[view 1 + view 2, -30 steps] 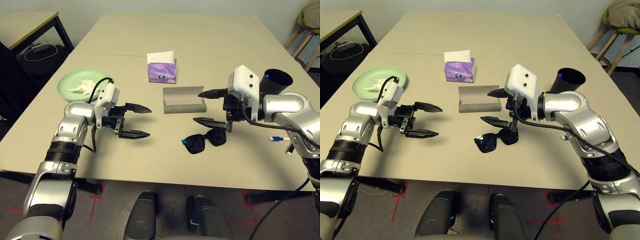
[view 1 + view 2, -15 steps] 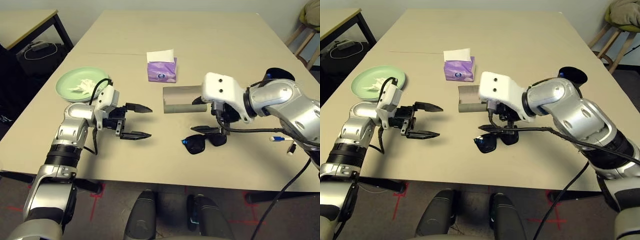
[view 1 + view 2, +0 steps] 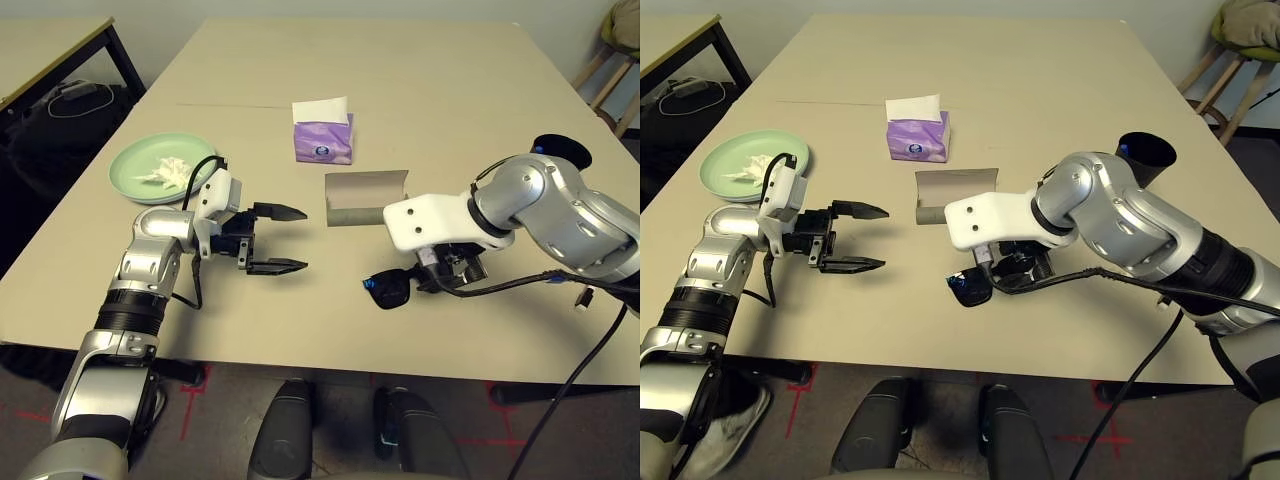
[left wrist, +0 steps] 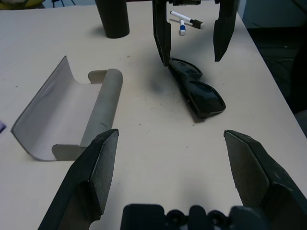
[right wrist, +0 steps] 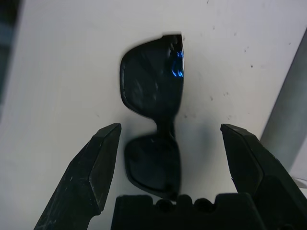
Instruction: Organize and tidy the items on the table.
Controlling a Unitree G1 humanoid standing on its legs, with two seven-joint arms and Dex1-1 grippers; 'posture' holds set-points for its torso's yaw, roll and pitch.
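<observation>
Right gripper (image 5: 165, 143) above black sunglasses (image 5: 153, 103), fingers spread wide, one on each side of frame, bare tabletop beside both. Open glasses case (image 3: 366, 199) just beyond sunglasses, leaving far side free. Left gripper (image 3: 290, 238) wide open, bare table (image 3: 300, 310) between it and sunglasses. Tissue pack (image 3: 323, 138) behind case, well apart. Black cup (image 3: 560, 150) and pen (image 4: 186, 20) beyond right arm. Green plate (image 3: 150, 170) behind left arm.
</observation>
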